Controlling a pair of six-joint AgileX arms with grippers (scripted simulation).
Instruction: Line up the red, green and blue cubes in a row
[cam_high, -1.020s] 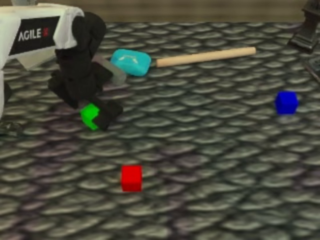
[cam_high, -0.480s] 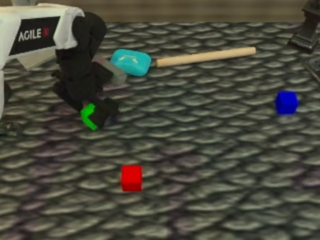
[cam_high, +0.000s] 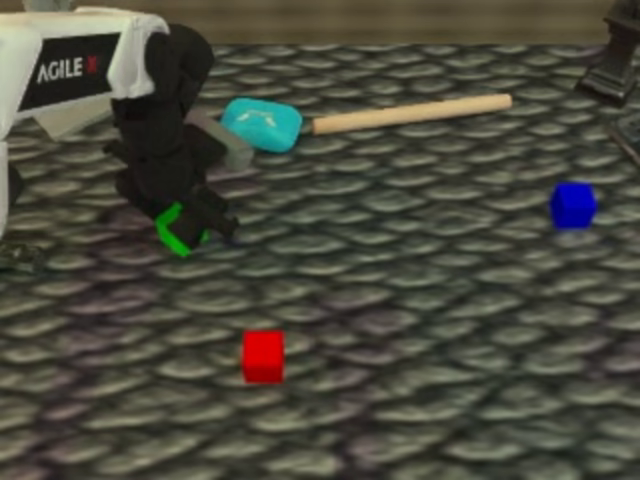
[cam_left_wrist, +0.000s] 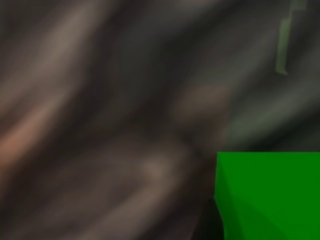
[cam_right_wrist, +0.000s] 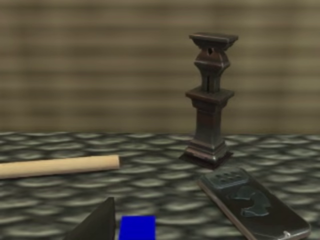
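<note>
Bright green small cube (cam_high: 176, 229), bright red small cube (cam_high: 263, 356), deep blue small cube (cam_high: 573, 205); grey scale-patterned counter (cam_high: 420, 330); turquoise rounded block (cam_high: 261, 124), pale wooden stick handle (cam_high: 410, 113).

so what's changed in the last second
The left end effector has closed in around the green cube: less of the cube's green shows in the top view now, and it sits slightly farther left and back. Whether the grip is firm cannot be told. The red cube, blue cube and the turquoise block with its stick stayed put.
</note>
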